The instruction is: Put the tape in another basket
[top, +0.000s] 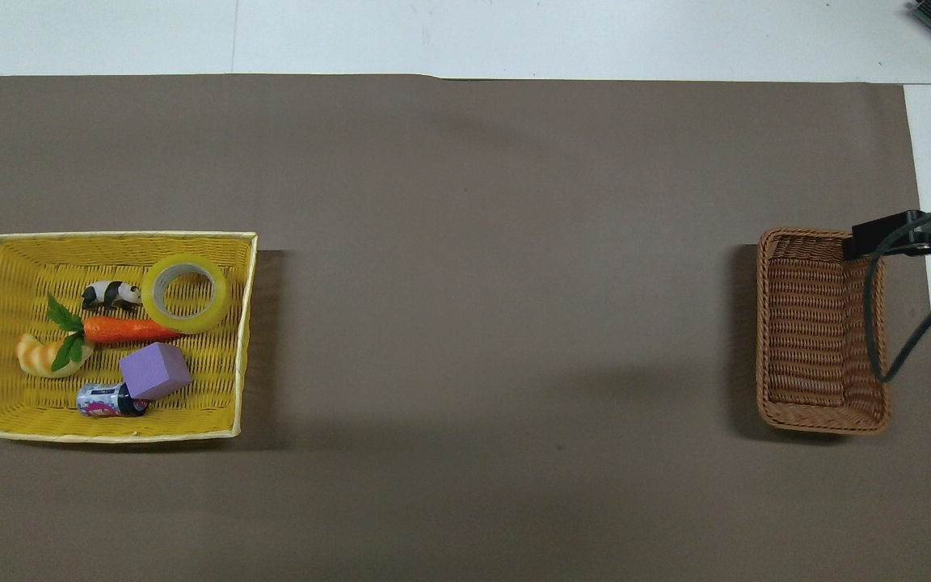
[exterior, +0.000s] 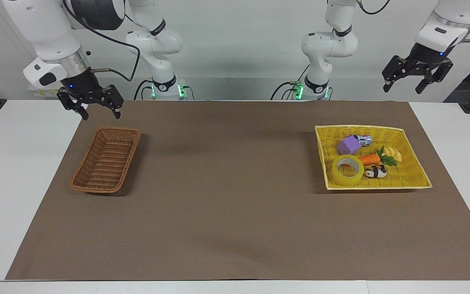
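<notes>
The tape lies flat, core upward, in the yellow basket at the left arm's end of the worktop. It occupies the basket corner farthest from the robots on the side toward the table's middle. A toy panda sits just beside it, and a toy carrot touches or nearly touches its rim. A purple block, a small can and a bread-like piece also lie in this basket, nearer to the robots.

The brown wicker basket stands on the brown mat at the right arm's end of the worktop, well apart from the yellow basket. Nothing is visible inside it.

The left gripper hangs high in the air near the yellow basket's outer side, at the left arm's end; its jaws are spread wide and hold nothing. The right gripper hangs high above the brown wicker basket; its jaws are likewise spread wide and hold nothing
</notes>
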### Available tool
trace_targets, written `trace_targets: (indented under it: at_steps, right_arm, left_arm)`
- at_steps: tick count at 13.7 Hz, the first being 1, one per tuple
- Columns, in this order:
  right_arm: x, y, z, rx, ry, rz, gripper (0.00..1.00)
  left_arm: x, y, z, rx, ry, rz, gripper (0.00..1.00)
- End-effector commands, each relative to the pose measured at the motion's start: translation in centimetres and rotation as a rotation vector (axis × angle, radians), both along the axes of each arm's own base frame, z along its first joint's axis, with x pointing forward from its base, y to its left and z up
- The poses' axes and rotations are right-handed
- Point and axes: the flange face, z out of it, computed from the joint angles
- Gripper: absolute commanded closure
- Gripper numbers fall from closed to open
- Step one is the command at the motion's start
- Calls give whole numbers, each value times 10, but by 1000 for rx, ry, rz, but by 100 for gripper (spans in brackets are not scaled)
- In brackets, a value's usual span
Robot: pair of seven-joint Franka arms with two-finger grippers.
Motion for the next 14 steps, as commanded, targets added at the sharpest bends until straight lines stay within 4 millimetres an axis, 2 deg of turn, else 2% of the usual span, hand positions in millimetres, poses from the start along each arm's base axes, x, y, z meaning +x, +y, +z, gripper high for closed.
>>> trace_targets:
  at_steps: [1,4,7,9,11,13,14]
  right_arm:
    - [-4,3,3,3,2,29,0]
    - [-5,2,4,-1,2,27,0]
    - [-3,1,5,-12,-14,30,0]
    - [-7,12,1,-5,10,47,0]
    - [-12,23,-1,13,15,62,0]
    - [-15,32,-4,31,24,74,0]
    - [-15,36,-14,45,41,84,0]
  left_arm:
    - [-5,-3,-2,3,-2,-8,0]
    - [1,-3,-13,0,-23,-10,0]
    - [10,-5,-44,0,-28,-11,0]
    - [19,-9,-79,0,-33,-15,0]
    - [25,-24,-119,0,-46,-44,0]
    - [28,-25,-150,-1,-74,-44,0]
    - [29,-25,-164,-1,-79,-44,0]
